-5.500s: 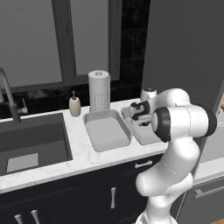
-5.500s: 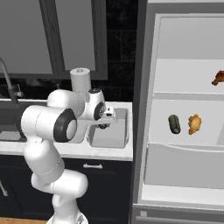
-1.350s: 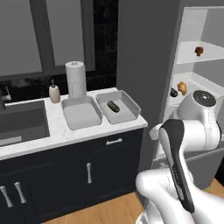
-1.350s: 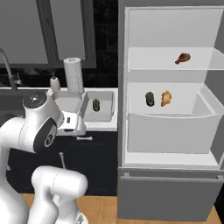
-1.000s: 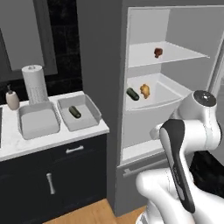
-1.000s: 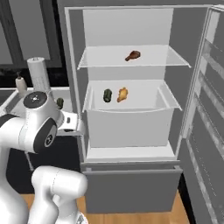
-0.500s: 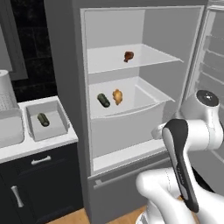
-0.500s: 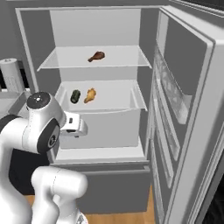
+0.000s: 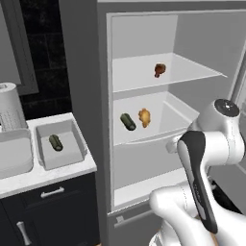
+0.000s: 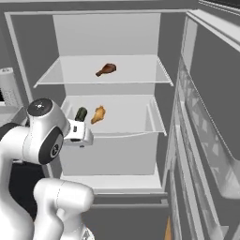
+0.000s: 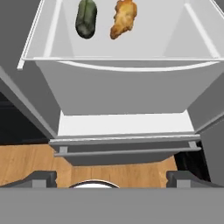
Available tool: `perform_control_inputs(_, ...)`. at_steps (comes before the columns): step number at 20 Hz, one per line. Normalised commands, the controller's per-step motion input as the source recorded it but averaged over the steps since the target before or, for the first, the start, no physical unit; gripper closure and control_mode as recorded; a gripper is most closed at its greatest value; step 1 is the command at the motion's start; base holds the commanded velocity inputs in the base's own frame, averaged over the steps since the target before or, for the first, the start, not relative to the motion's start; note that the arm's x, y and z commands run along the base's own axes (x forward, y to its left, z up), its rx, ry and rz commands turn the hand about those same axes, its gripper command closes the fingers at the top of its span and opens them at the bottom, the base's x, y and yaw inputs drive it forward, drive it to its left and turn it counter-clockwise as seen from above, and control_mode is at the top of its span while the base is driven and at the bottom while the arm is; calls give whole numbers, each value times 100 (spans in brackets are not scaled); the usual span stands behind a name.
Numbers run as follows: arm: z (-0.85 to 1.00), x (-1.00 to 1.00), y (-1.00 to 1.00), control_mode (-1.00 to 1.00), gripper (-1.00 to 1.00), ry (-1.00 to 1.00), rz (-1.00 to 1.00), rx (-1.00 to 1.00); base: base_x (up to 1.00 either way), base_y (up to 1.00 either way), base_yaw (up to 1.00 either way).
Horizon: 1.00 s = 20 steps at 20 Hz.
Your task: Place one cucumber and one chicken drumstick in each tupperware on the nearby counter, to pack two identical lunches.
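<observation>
The hand (image 11: 112, 177) is open and empty before the fridge shelf (image 11: 153, 39), where a cucumber (image 11: 86, 18) lies beside a drumstick (image 11: 123, 18).

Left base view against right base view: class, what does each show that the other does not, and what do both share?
Left base view alone: the white marble-look counter with a grey tupperware tub holding a dark green cucumber. Right base view alone: the inside of the grey fridge door. Both: the fridge's green cucumber, a golden drumstick beside it, and a brown drumstick on the shelf above.
</observation>
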Motion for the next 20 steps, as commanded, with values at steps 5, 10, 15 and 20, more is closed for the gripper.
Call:
perform_control_inputs(5,0,0,0,100,-100,0,0,0,37,-4,10)
perform_control_inputs(10,0,0,0,100,-100,0,0,0,6,-14,4)
perform_control_inputs(15,41,0,-20,-100,-100,-39,5,2,0,0,0)
perform_control_inputs(20,44,38,1,-100,-100,-49,2,0,0,0,0)
